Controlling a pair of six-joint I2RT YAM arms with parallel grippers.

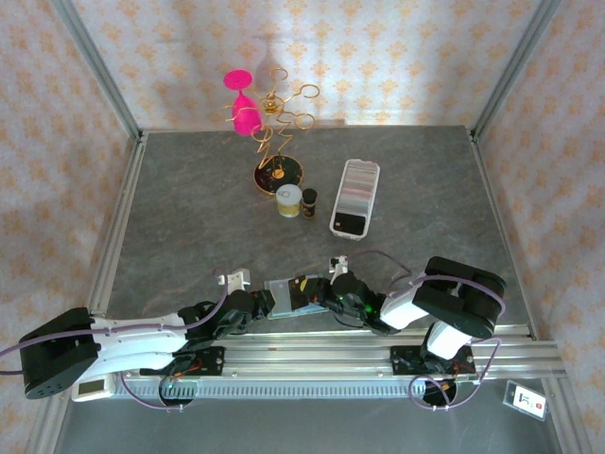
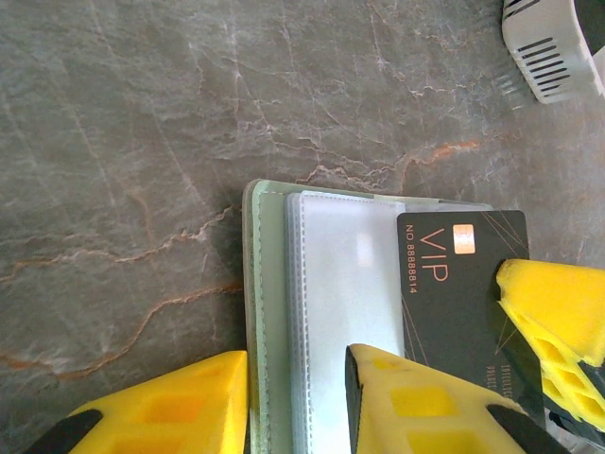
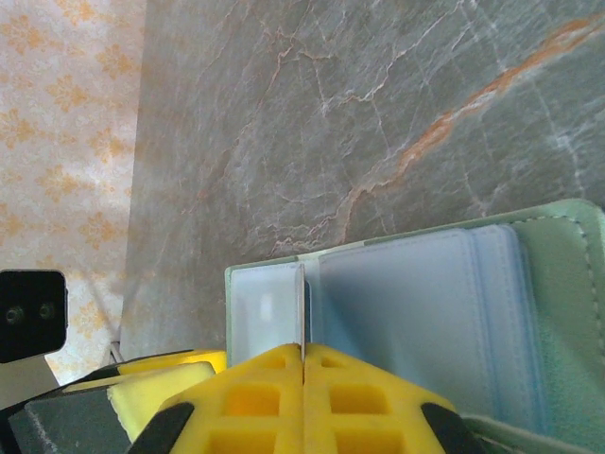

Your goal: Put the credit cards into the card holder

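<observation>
The sage-green card holder [image 1: 286, 296] lies open at the table's near edge, between both grippers. My left gripper [image 2: 295, 378] is part open over the holder's left edge [image 2: 253, 284], one yellow finger against the green cover and the other on a grey-blue pocket page [image 2: 350, 284]. My right gripper [image 3: 303, 352] is shut on a dark card marked VIP [image 2: 454, 284]. That card is tilted over the pocket pages [image 3: 416, 312]. More credit cards [image 1: 357, 187] sit as a packed row in the clear tray [image 1: 342, 225].
A gold wire stand [image 1: 277, 142] with a pink glass [image 1: 244, 109] stands at the back. A small jar [image 1: 289, 200] and a dark bottle [image 1: 309, 200] sit left of the tray. Metal rails [image 1: 312, 352] run along the near edge, close in front of the holder.
</observation>
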